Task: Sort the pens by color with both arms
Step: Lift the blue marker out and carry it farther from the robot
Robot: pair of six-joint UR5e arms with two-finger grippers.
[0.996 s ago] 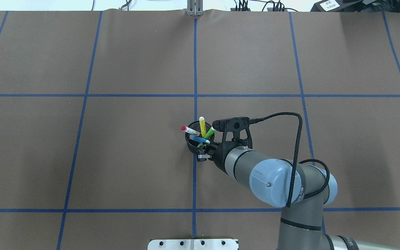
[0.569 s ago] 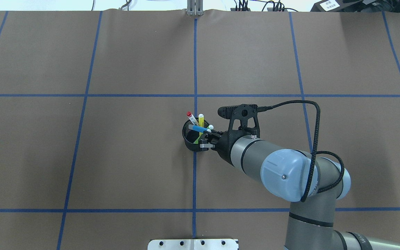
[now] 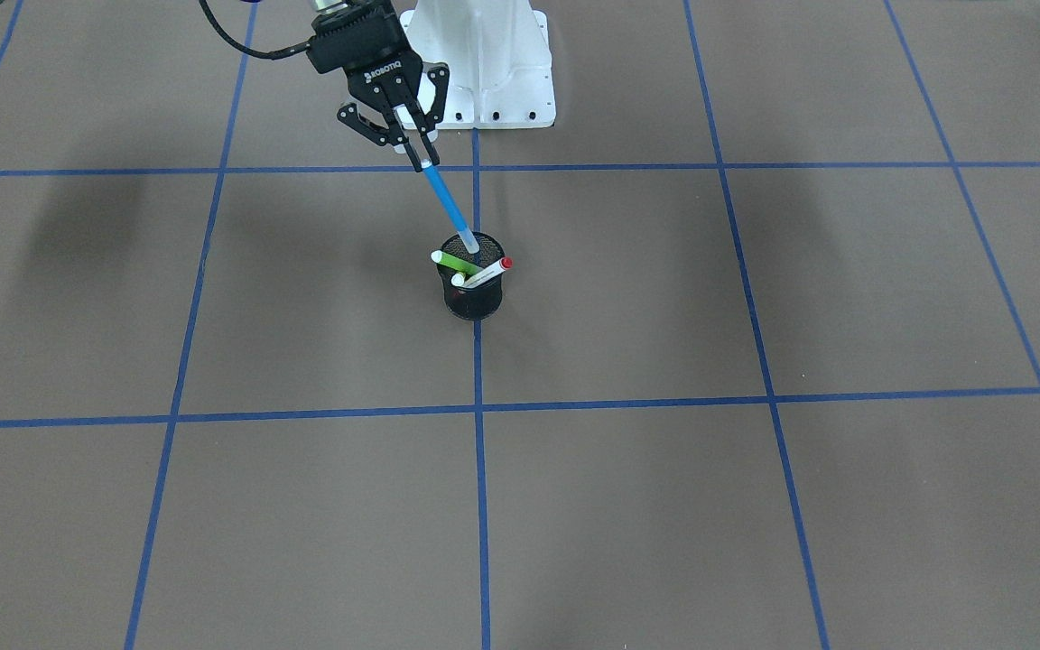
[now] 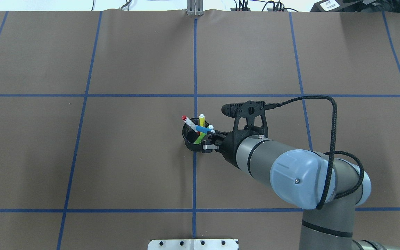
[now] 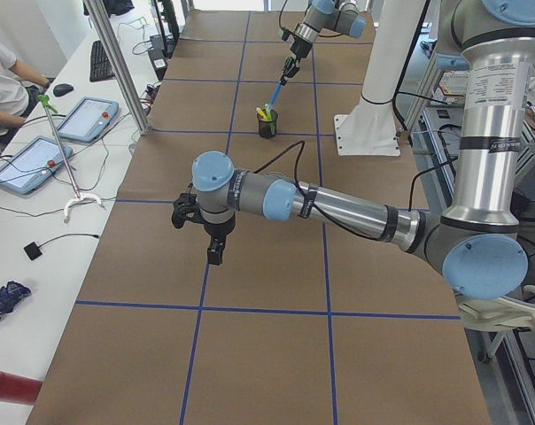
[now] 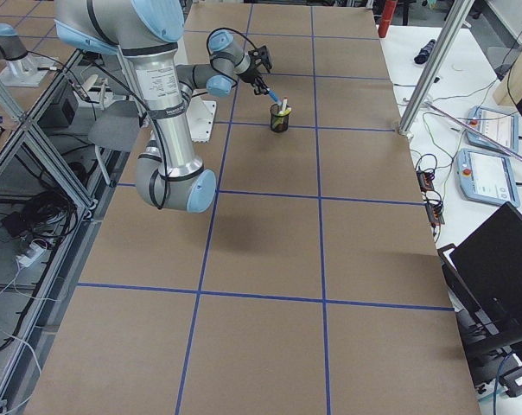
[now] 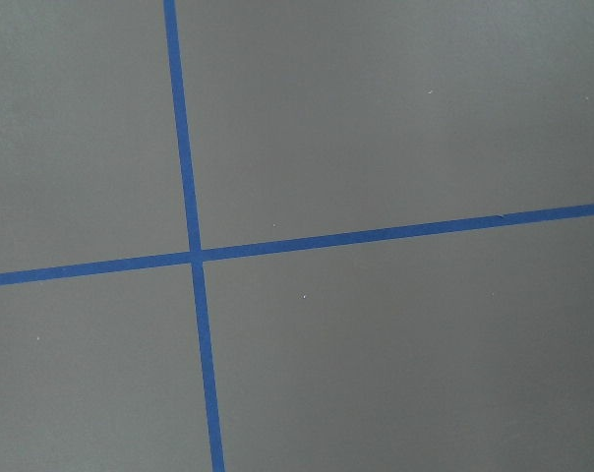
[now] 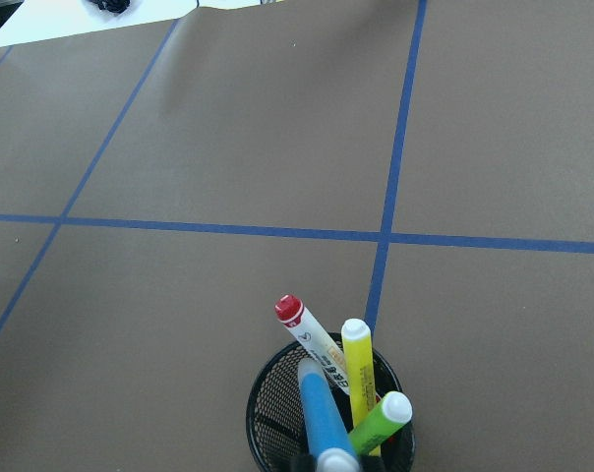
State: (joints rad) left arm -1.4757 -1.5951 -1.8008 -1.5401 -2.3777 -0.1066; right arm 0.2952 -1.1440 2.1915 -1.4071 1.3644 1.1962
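Right arm (image 4: 290, 173) reaches in over the brown table (image 3: 755, 506), wrist angled down toward the black mesh cup (image 3: 475, 298) on the centre tape line. Right gripper (image 3: 418, 153): fingers clamped on the upper end of the blue pen (image 3: 446, 205), which slants down with its pale lower end at the cup's mouth. Green pen (image 3: 455, 263), white pen with red cap (image 3: 487, 272) and yellow pen (image 4: 202, 121) lean inside the cup. Left arm (image 5: 338, 205) is stretched low over the table, well apart from the cup. Left gripper (image 5: 214, 252) points down; cannot tell whether its fingers are spread or closed.
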